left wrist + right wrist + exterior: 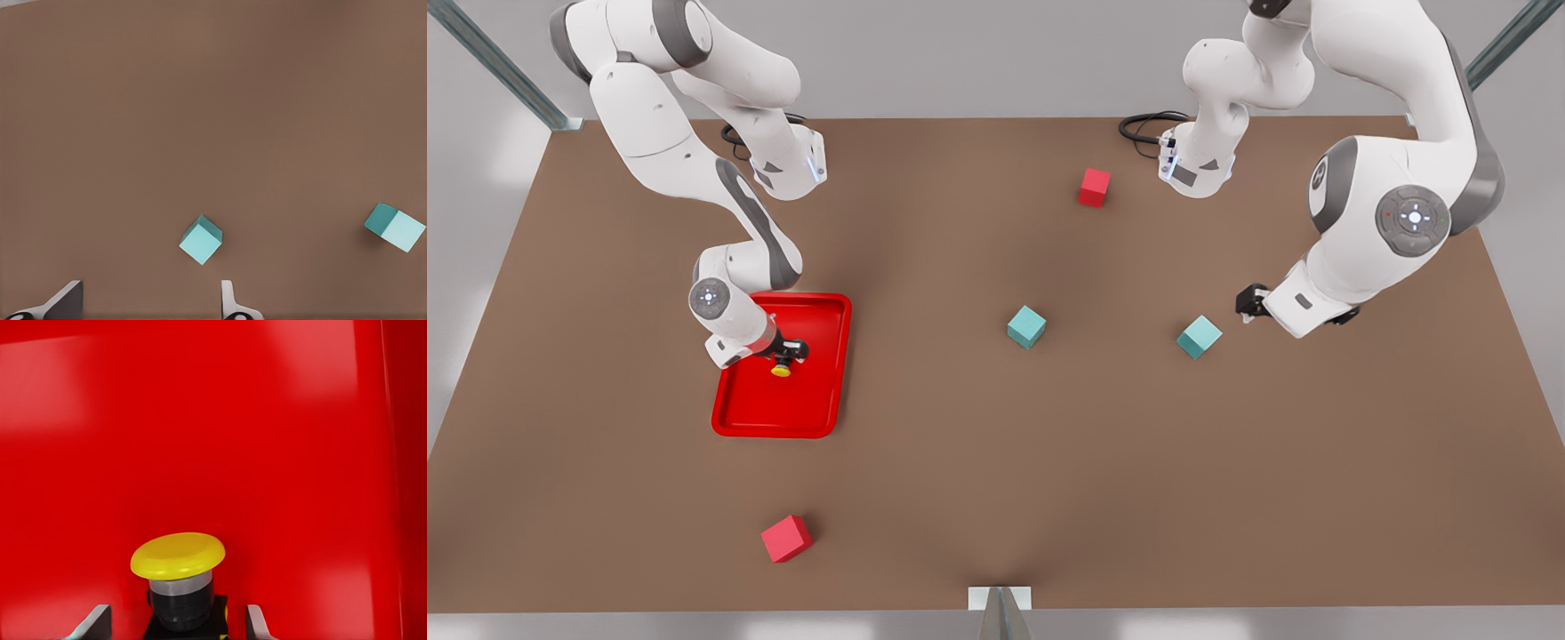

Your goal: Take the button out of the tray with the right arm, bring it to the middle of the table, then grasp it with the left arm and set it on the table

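The button, a yellow cap on a short black body, stands in the red tray on the front view's left. My right gripper is low in the tray and open. In the right wrist view its fingers stand on either side of the button, with small gaps to the black body, over the tray floor. On the front view's right my left gripper waits above the brown table, open with nothing between its fingers.
Two teal cubes lie mid-table, the second just beside the left gripper; both teal cubes appear in the left wrist view. One red cube sits at the back, another red cube near the front edge.
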